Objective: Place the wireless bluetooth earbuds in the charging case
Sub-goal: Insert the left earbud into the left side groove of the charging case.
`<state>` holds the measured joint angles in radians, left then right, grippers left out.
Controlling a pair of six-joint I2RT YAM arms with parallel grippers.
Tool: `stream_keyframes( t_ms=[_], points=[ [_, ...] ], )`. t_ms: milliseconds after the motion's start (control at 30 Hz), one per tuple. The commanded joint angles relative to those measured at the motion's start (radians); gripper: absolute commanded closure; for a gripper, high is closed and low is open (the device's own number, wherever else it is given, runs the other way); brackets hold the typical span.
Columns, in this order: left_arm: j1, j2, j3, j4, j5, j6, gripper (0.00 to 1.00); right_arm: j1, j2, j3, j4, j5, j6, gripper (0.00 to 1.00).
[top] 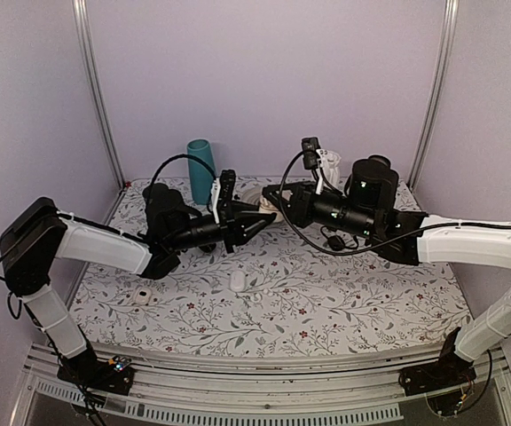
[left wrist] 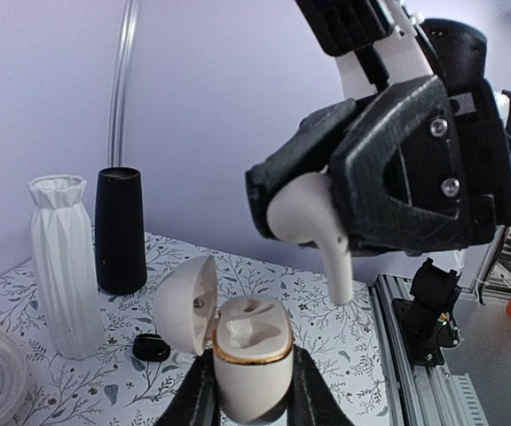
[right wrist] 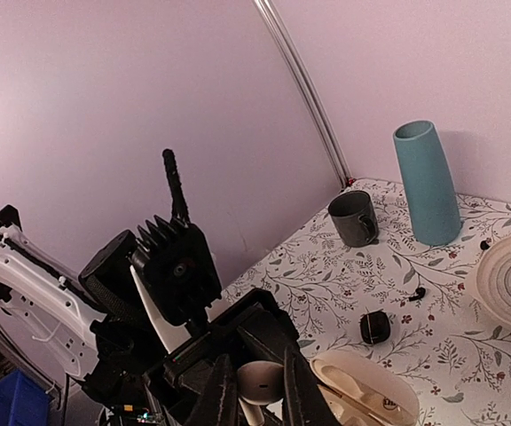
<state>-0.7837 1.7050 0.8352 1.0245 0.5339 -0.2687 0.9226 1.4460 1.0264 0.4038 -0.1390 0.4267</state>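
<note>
Right claw (right wrist: pixel 257 395): we pinch a white earbud (left wrist: pixel 304 213) between the jaws, stem pointing down, ready to go straight in.
Left claw (left wrist: pixel 254 404): we clamp the charging case (left wrist: pixel 251 342) by its sides, held up off the table, lid (left wrist: pixel 184 306) swung back so the wells face the bud.
Earbud's place: in the air just above the case, not yet seated.
Further out: white vase (left wrist: pixel 60 257) and black tumbler (left wrist: pixel 120 231) stand on the flowered table (left wrist: pixel 344 337), well apart from the handover.

The earbud (left wrist: pixel 328 253) is half hidden inside the right hand (left wrist: pixel 302 209).
</note>
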Motion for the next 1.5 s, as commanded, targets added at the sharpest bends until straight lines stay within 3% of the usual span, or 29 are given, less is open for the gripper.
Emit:
stream_keyframes(
  t_ms=[0,733,1467],
  points=[
    [-0.019,-0.046,0.035,0.0,0.013,0.023,1.0,0.012,0.011,0.021,0.032,0.029,-0.026,0.93],
    [-0.038,-0.08,0.058,-0.038,0.018,0.034,1.0,0.029,-0.011,0.01,0.036,0.134,-0.048,0.93],
    [-0.041,-0.1,0.08,-0.044,-0.021,0.02,1.0,0.054,0.011,0.004,0.033,0.146,-0.067,0.93]
  ],
)
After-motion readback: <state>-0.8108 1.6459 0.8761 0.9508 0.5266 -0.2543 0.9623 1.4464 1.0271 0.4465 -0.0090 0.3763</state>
